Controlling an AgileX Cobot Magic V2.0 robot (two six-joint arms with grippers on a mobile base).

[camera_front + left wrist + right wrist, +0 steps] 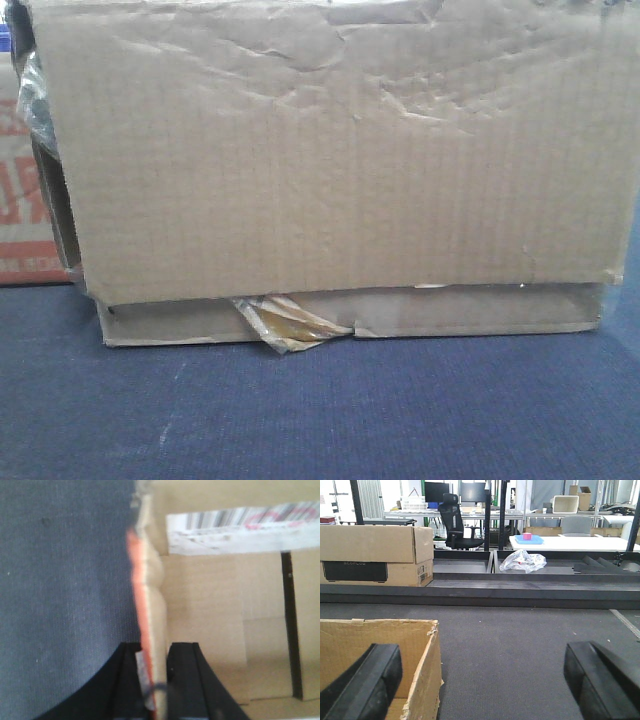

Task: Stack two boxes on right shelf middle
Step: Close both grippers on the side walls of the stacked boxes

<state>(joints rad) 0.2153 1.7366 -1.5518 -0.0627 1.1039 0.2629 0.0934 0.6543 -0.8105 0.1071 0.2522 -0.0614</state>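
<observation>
**Large box.** The large box (330, 150) had a dented and creased flap hanging down over its front, from under which torn yellowish tape (290, 328) hung. The box stood on a blue-grey cloth surface (320, 420), with a red-printed carton (25, 200) just behind on the left.

**Left gripper** (156, 672). It was clamped on an upright cardboard wall (152, 610), orange on its outer side; whose wall it was could not be told. The inside beyond showed brown panels and a white barcode label (240, 530).

**Right gripper** (482, 680). Its fingers were spread wide and held nothing. One finger was over an open box (380, 640) on dark carpet (520, 640); the box's contents were hidden.

**Background.** A crumpled plastic bag (522, 561) lay in a dark tray (560, 569).
</observation>
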